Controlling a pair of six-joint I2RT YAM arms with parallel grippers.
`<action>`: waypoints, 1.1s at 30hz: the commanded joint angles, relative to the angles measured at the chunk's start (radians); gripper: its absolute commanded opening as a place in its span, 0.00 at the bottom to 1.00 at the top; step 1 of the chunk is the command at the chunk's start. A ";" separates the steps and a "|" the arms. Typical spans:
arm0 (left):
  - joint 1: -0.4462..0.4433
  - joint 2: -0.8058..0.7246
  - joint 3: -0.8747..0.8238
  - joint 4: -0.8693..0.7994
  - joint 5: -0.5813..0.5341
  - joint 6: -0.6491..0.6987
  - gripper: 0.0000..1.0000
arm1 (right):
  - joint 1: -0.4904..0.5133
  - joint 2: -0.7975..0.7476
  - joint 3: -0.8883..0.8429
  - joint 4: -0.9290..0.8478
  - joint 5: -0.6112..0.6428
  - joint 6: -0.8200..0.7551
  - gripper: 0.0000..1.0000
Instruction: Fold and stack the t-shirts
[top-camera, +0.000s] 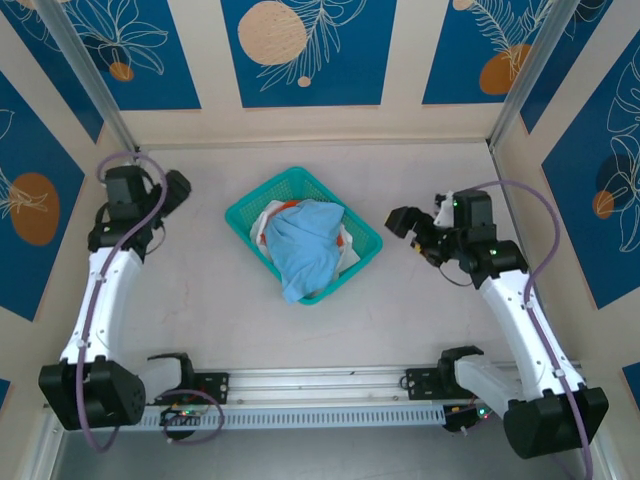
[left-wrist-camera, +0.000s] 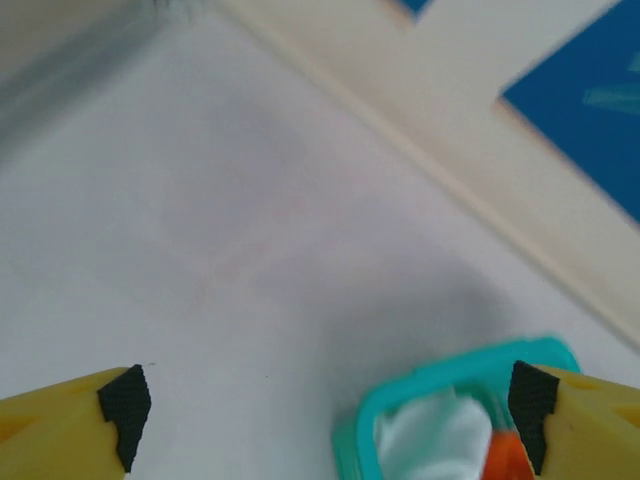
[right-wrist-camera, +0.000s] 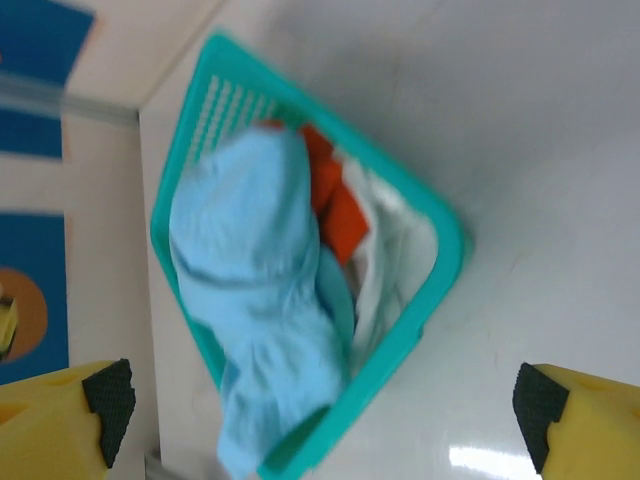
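All three t-shirts sit bunched in the teal basket (top-camera: 264, 191) mid-desk: the light blue shirt (right-wrist-camera: 260, 290) on top w/ one end draped over the near rim, the orange shirt (right-wrist-camera: 335, 200) & the white shirt (right-wrist-camera: 395, 255) under and beside it. Nothing is folded yet, so we judge the step in hand is pulling the first shirt out, prob. the blue. The right claw (right-wrist-camera: 322, 398) is spread wide, gripping nothing, off the basket's right side & apart from it, its camera looking straight at the pile. The left claw (left-wrist-camera: 328, 402) is likewise wide open & empty, above bare desk (top-camera: 200, 300) toward the back-left, w/ just a basket corner at the edge of its view. To do it well, we'd bring the right claw in from above & pinch a raised fold of blue only, away from the orange showing at its edge, so a 2nd shirt doesn't ride along. We'd keep the fingertips off the lattice, since a snag could drag the light basket. Lift straight up till the draped end clears the rim, then carry to open desk in front. The left claw could take a 2nd edge to spread the cloth flat; we can't tell collar vs. hem in the bunch.
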 joint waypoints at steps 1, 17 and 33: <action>-0.192 0.041 0.019 -0.154 0.075 -0.056 0.91 | 0.018 0.011 0.009 -0.162 0.080 0.007 0.99; -0.730 0.710 0.585 -0.497 -0.032 0.107 0.66 | 0.113 0.358 0.083 -0.303 0.230 0.043 0.84; -0.738 0.436 0.768 -0.464 -0.100 0.205 0.00 | 0.264 0.503 0.179 -0.223 0.244 0.135 0.78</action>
